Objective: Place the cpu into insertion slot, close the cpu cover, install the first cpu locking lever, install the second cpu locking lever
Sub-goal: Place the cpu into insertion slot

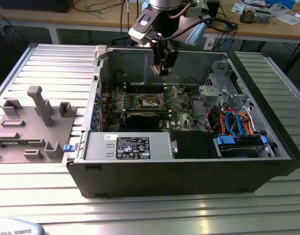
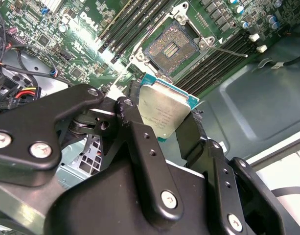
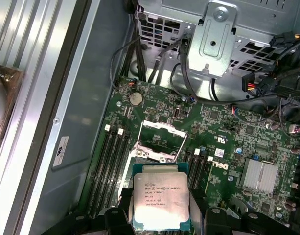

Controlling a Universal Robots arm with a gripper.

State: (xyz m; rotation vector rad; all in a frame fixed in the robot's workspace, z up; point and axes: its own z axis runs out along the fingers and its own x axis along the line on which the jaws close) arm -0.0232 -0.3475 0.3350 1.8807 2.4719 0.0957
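Hanging over the middle of the open dark grey computer case [image 1: 189,171], the black 2-fingered gripper [image 1: 162,68] is clamped on the small square cpu with a silver-grey metal top [image 2: 164,110], its fingers [image 2: 132,127] pressing 2 opposite edges. The chip [image 3: 161,196] is held in the air, apart from the board, metal top turned up toward the wrist. Being square, it has no long axis; its lines of print run from finger to finger. Below it, the square insertion slot with a dark, gold-glinting contact field [image 2: 172,46] sits bare on the green motherboard [image 3: 228,127], between banks of long black memory slots [image 2: 132,29]. The thin silver cpu cover [image 3: 163,128] stands lifted off the contact field at one edge of the slot.
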